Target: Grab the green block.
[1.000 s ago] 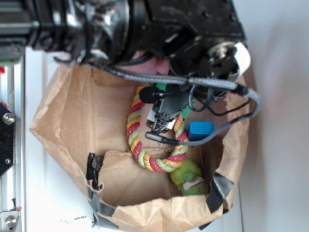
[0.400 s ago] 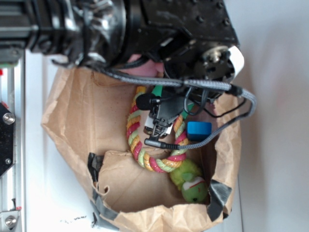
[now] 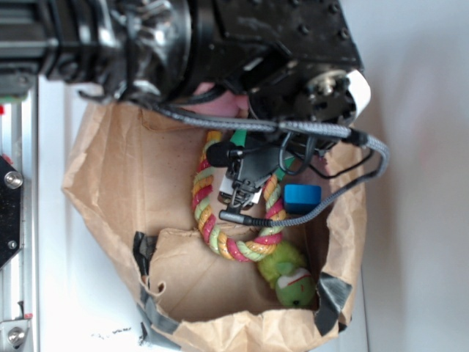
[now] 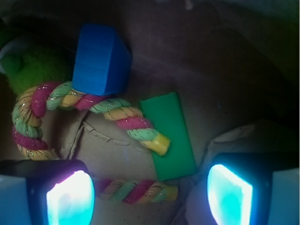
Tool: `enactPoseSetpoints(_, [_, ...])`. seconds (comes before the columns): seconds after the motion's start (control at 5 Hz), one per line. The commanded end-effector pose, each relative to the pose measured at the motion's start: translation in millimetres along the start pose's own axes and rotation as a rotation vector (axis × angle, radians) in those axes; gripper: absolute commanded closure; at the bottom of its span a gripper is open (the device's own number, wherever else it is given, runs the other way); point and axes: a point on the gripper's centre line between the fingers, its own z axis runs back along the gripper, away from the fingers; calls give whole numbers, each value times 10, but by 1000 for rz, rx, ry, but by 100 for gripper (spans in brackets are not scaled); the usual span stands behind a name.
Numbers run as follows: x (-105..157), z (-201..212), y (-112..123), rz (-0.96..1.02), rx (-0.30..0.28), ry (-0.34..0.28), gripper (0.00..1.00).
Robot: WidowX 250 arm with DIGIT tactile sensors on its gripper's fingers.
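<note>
Here, the gripper (image 4: 150, 190) gapes wide, empty, above the green block (image 4: 169, 136).

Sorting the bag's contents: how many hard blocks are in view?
2: the green block lies flat under the rope ring's end; the blue cube sits beside the plush. Others may be hidden.

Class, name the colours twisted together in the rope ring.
Pink, yellow and pale green strands on the rope ring; the wrist view shows it best.

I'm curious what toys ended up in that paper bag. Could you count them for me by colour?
Green: 2, the green block and a fuzzy plush toy
Blue: 1, the blue cube
Multicoloured: 1, the rope ring
Total: 4 things in the paper bag
</note>
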Motion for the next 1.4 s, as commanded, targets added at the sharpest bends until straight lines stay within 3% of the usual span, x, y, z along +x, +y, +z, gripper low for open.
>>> enactPoseSetpoints(0.0, [103, -98, 101, -16, 112, -69, 0])
enactPoseSetpoints(0.4, [100, -234, 112, -54, 120, -50, 0])
enactPoseSetpoints(1.2, [-30, -254, -88, -113, 119, -44, 0])
